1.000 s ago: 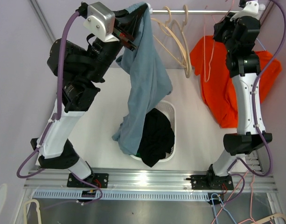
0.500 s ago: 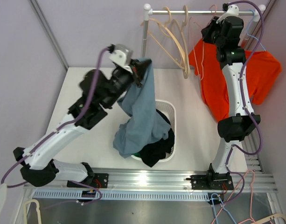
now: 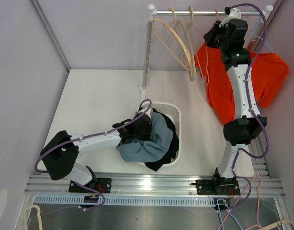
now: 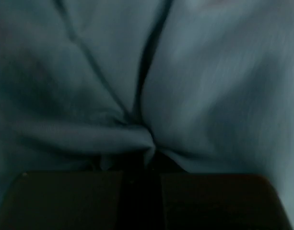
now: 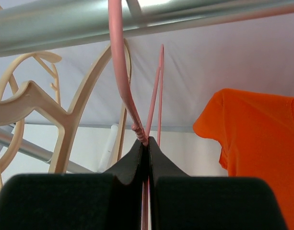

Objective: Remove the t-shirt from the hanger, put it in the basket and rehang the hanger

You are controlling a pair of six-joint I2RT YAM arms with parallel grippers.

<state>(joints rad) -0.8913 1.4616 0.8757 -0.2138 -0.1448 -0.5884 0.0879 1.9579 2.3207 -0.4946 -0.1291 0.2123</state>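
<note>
1. A white table (image 3: 94, 96) lies before me under even light.
2. Pale lilac walls (image 3: 103, 33) close its far and left edges.
3. A metal clothes rail (image 3: 204, 12) crosses above my far right corner, on a white pole (image 3: 147, 52).
4. An aluminium track (image 3: 151, 184) lines the near edge.

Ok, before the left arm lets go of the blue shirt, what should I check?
1. The left gripper shut on the blue t-shirt: ok, fabric pinched between its fingers.
2. All of the blue t-shirt inside the basket: not ok, part spills over the rim on the left arm's side.
3. The right gripper shut on the pink hanger: ok, at its neck below the rod.
4. The orange t-shirt off the rod: not ok, it hangs there.
5. The pink hanger carries the orange t-shirt: cannot tell.
</note>
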